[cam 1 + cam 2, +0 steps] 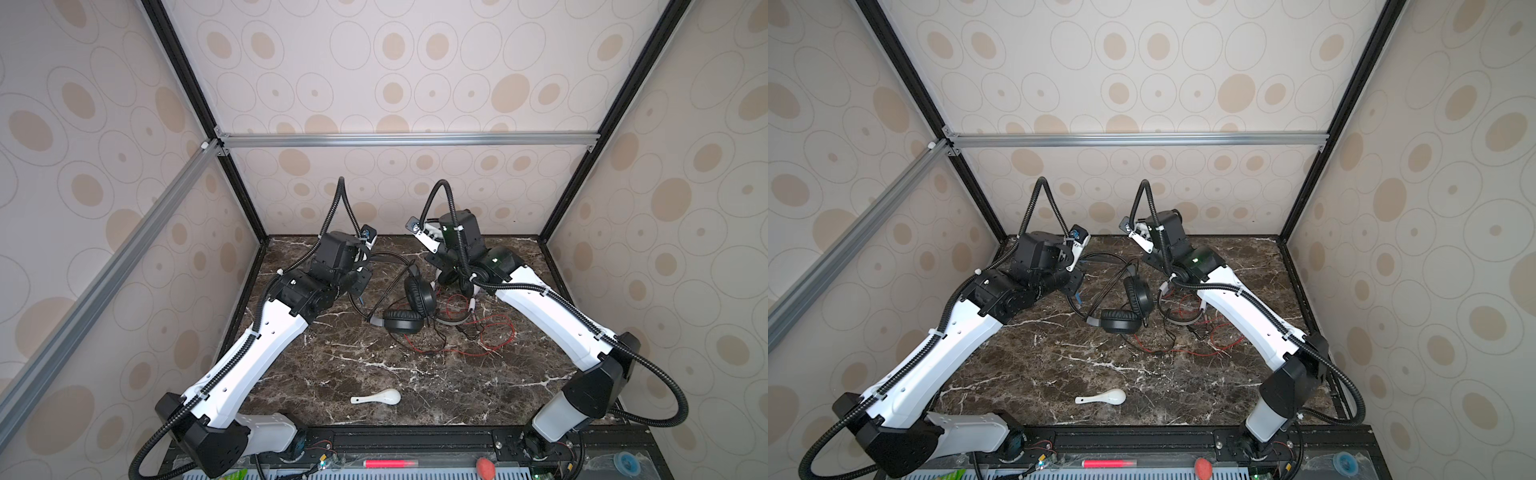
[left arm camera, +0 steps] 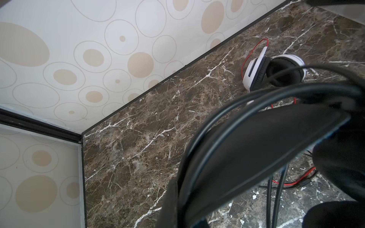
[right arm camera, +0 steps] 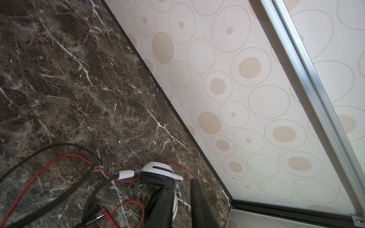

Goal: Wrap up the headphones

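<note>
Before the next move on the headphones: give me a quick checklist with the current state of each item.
1. Left hand gripping the black headset: ok, shut on its headband.
2. Right hand free: ok, jaws apart beside the white headset, nothing between them.
3. Red cord wrapped: not ok, it lies in loose loops across the table.
4. Red cord separate from the black cord: not ok, they overlap.
5. Spoon out of the way: ok, near the front edge, apart from both cords.
6. How firmly the left hand pinches the headband: cannot tell, too blurred up close.
</note>
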Robot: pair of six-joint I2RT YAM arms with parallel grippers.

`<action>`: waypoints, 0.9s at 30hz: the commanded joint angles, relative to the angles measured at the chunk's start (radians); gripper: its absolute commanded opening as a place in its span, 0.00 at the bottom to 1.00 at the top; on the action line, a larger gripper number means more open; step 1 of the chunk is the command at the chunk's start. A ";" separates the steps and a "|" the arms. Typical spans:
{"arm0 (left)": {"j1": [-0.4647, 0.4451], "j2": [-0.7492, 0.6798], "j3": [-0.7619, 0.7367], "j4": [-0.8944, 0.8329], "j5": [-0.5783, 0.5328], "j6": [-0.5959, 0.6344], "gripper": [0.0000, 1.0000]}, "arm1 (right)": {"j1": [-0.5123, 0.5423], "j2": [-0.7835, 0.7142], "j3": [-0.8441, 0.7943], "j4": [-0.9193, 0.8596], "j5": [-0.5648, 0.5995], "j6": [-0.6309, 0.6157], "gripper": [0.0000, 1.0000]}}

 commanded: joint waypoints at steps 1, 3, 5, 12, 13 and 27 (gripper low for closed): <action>-0.007 -0.028 0.055 0.051 0.062 -0.022 0.00 | -0.009 -0.053 -0.042 0.047 -0.042 0.034 0.20; -0.006 -0.020 0.073 0.052 0.082 -0.037 0.00 | -0.025 -0.067 -0.059 0.053 -0.054 0.068 0.21; -0.005 -0.013 0.096 0.049 0.105 -0.058 0.00 | -0.046 -0.091 -0.079 0.068 -0.072 0.119 0.28; -0.006 0.004 0.217 0.031 0.152 -0.139 0.00 | -0.210 -0.231 -0.228 0.145 -0.285 0.385 0.60; -0.006 0.013 0.240 0.025 0.153 -0.148 0.00 | -0.226 -0.256 -0.258 0.160 -0.308 0.403 0.65; -0.004 0.177 0.638 -0.132 0.209 -0.213 0.00 | -0.249 -0.397 -0.582 0.351 -0.702 0.520 0.99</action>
